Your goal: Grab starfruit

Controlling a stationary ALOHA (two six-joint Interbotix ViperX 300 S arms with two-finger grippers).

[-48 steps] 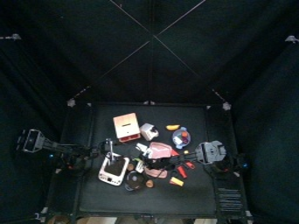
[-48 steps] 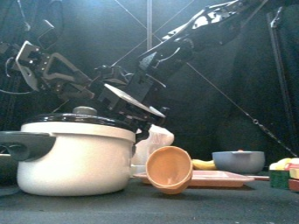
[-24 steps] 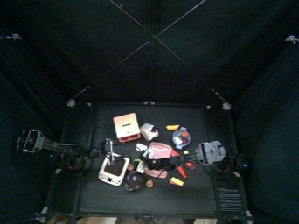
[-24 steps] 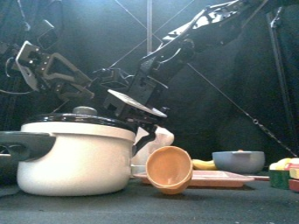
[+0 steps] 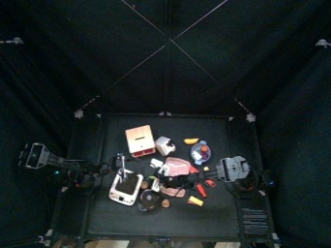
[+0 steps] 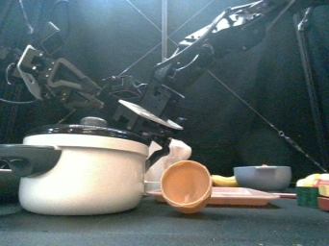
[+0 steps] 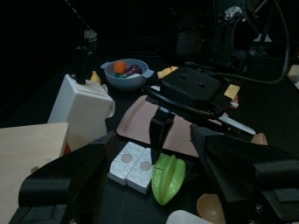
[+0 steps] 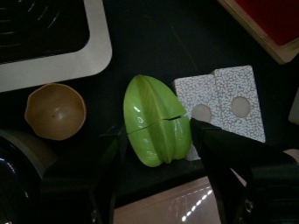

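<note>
The starfruit (image 8: 156,119) is green and ribbed and lies on the black table beside two white dotted tiles (image 8: 230,102). My right gripper (image 8: 158,134) hangs open right over it, one jaw on each side, not closed on it. The left wrist view shows the starfruit (image 7: 167,178) too, with the right gripper (image 7: 187,131) reaching down just above it. My left gripper (image 7: 162,175) is open and empty, a short way back from the fruit. In the top view the right arm (image 5: 230,170) reaches across to the table's middle.
A big white pot (image 6: 84,175) with a black lid stands at the front left. A tan cup (image 6: 187,184), a pink tray (image 6: 238,198) and a blue bowl (image 6: 261,176) stand to its right. A white carton (image 7: 79,105) and a fruit bowl (image 7: 125,70) stand behind.
The right gripper has shifted very slightly over the starfruit. Nothing has been taken hold of, and the left arm has not moved.
</note>
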